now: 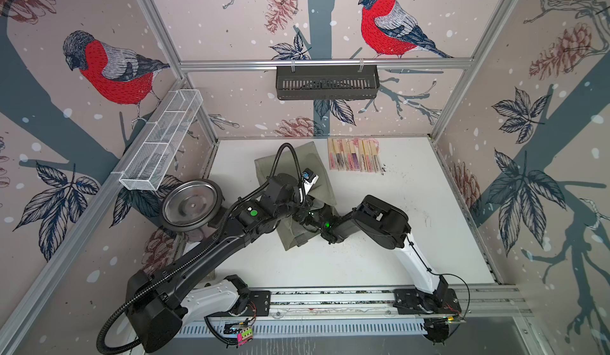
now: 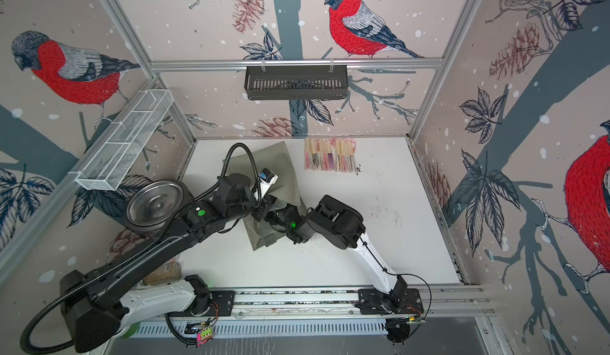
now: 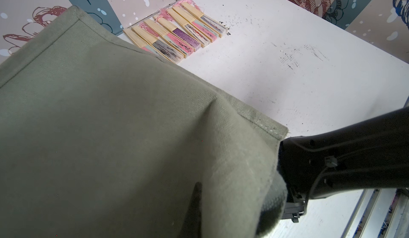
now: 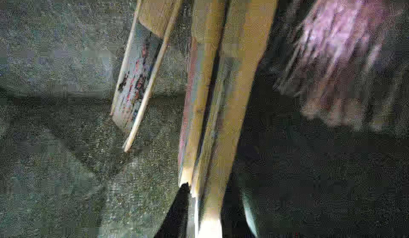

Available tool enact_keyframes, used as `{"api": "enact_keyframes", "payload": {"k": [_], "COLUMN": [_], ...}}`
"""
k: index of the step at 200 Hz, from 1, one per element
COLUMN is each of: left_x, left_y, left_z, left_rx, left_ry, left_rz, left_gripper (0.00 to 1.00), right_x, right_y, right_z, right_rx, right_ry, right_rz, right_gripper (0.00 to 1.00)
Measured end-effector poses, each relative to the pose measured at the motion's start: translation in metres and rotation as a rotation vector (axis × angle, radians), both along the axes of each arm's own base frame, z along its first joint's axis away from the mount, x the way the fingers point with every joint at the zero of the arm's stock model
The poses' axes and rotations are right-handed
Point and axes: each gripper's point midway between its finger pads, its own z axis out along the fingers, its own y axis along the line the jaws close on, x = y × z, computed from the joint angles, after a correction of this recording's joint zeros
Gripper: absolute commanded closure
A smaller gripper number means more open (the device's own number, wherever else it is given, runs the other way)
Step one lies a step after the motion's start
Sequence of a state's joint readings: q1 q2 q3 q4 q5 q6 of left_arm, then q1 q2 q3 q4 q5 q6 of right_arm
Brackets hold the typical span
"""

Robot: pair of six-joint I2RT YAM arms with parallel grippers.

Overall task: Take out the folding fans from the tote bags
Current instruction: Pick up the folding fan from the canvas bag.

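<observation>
An olive tote bag (image 1: pixel 310 153) (image 2: pixel 280 158) lies on the white table left of centre, its fabric filling the left wrist view (image 3: pixel 110 126). My left gripper (image 1: pixel 303 204) is shut on the bag's cloth near the mouth and holds it up. Only a dark sliver of one of its fingers (image 3: pixel 197 203) shows between folds. My right gripper (image 4: pixel 208 194) is inside the bag, its two dark fingers closed on a pale bamboo folding fan (image 4: pixel 210 137). Another fan (image 4: pixel 137 77) and a pink tassel (image 4: pixel 336 37) lie beside it. Several fans (image 1: pixel 355 159) (image 2: pixel 331 159) (image 3: pixel 177 33) lie in a row at the table's back edge.
A steel bowl (image 1: pixel 191 204) stands tilted at the table's left edge. A white wire-mesh tray (image 1: pixel 161 138) hangs on the left wall and a black slotted basket (image 1: pixel 326 82) on the back rail. The right arm (image 3: pixel 343 159) crosses beside the bag's mouth. Dark specks mark the table.
</observation>
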State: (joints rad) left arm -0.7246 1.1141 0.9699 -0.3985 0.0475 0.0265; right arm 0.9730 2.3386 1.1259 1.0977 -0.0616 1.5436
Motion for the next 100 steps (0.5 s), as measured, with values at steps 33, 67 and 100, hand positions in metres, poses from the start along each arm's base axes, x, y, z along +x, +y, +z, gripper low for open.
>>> {"api": "enact_keyframes", "payload": {"k": [33,67,100], "left_x": [-0.002,-0.003,-0.001], "left_y": [0.001,0.004,0.007], "left_z": [-0.007,-0.006,-0.009], "left_rx": [0.008,0.004,0.014], "left_ry": [0.010,-0.001,-0.007], "left_rz": [0.000,0.007,0.022], "left_gripper": [1.00,1.00,1.00], "right_x": [-0.008,-0.024,-0.041], "right_y": [-0.008,-0.023,-0.037], "right_z": [-0.003,-0.003,-0.007], "right_rx": [-0.061,-0.123,-0.163], "right_ry": [0.016,0.015,0.008], "right_rz": [0.009,0.025,0.040], "right_gripper": [0.83,0.86,0.87]}}
